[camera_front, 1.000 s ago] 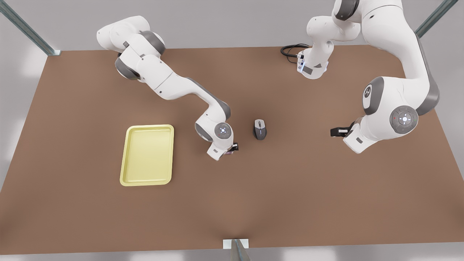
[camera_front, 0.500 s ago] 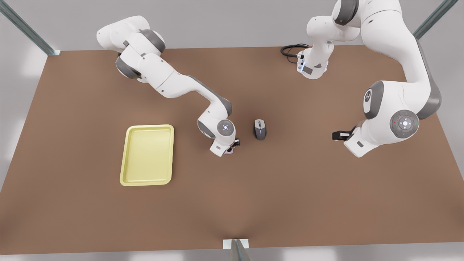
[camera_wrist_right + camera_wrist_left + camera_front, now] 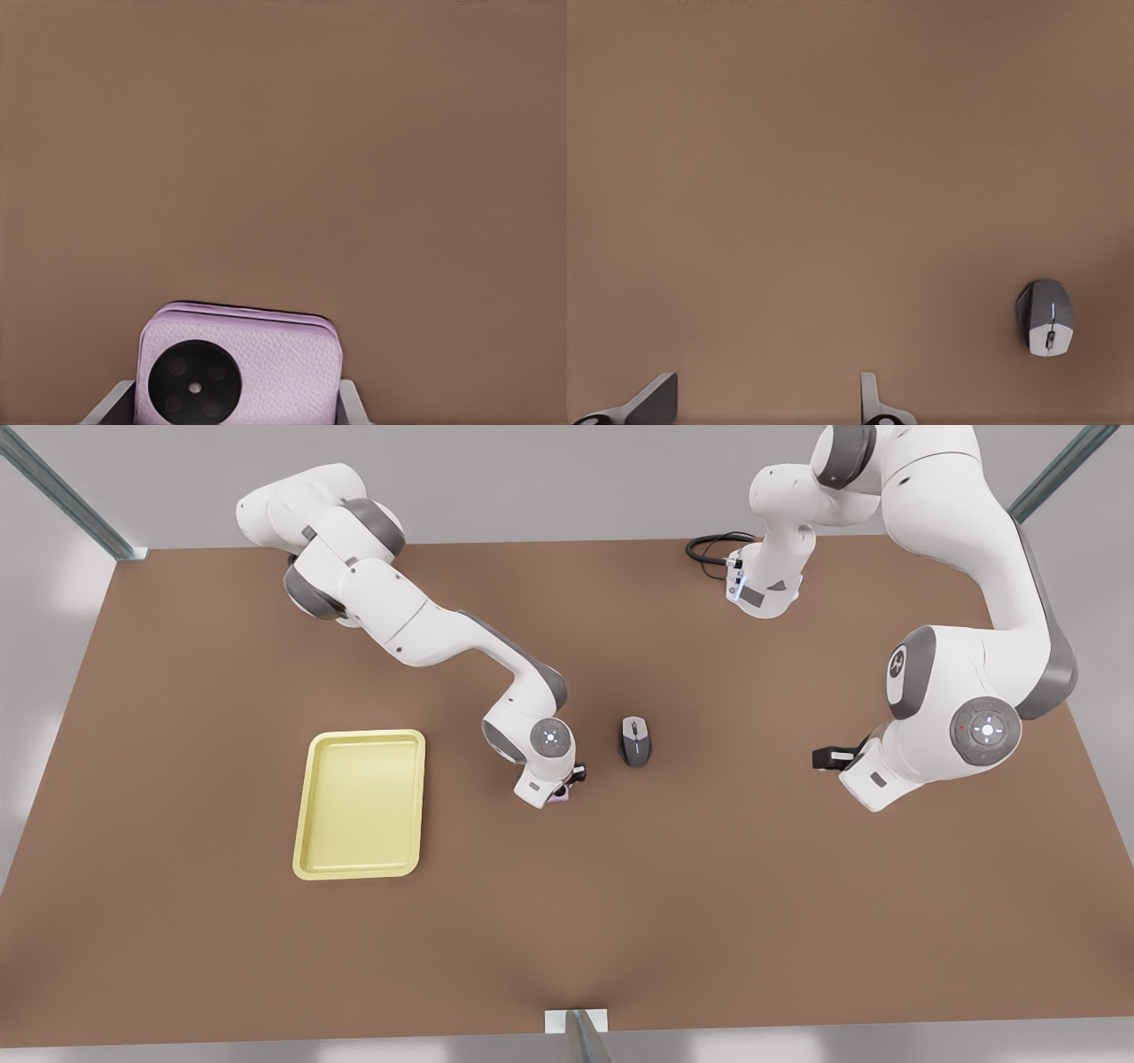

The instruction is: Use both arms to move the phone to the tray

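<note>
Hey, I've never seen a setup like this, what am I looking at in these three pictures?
These are two white robot arms in a simulation. One picture looks down on a brown table. The other two come from cameras on the arms' wrists. The right arm, on the front view's left, has its jaws shut on a pink phone, not far from a yellow tray. The left arm waits on the front view's right, jaws open, holding nothing. A grey mouse lies on the table between them.
</note>
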### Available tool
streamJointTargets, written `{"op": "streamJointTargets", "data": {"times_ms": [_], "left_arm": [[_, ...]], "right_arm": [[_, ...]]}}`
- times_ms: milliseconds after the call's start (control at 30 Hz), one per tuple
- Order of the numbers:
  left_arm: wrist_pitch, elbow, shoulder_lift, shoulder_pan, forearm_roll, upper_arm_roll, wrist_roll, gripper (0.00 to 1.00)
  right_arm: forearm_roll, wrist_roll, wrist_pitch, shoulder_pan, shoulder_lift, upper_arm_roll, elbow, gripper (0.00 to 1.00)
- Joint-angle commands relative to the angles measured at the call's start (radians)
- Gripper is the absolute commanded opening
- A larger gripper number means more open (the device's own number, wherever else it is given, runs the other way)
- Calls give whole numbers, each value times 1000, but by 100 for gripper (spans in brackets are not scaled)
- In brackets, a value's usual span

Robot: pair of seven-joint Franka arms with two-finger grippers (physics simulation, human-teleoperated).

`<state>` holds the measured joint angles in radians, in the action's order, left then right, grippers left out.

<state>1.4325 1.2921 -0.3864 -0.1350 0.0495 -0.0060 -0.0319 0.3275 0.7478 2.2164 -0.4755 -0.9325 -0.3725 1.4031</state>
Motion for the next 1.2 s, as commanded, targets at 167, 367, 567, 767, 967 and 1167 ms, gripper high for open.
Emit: {"op": "streamJointTargets", "data": {"times_ms": [167, 367, 567, 767, 967, 1167], "left_arm": [[2, 0, -2, 0, 0, 0, 17, 100], [3, 0, -3, 0, 1, 0, 17, 100], [2, 0, -5, 0, 0, 0, 17, 100], [2, 0, -3, 0, 0, 0, 15, 100], [2, 0, -3, 0, 0, 0, 15, 100], [2, -4, 11, 0, -4, -26, 12, 100]], "right_arm": [[1, -8, 11, 0, -3, 0, 0, 92], [1, -8, 45, 0, -6, 0, 19, 84], [1, -7, 40, 6, 3, 0, 10, 75], [7, -44, 0, 100, 70, 6, -29, 75], [7, -274, -26, 336, 261, 3, 229, 76], [-1, -599, 68, 644, 505, -26, 606, 76]]}}
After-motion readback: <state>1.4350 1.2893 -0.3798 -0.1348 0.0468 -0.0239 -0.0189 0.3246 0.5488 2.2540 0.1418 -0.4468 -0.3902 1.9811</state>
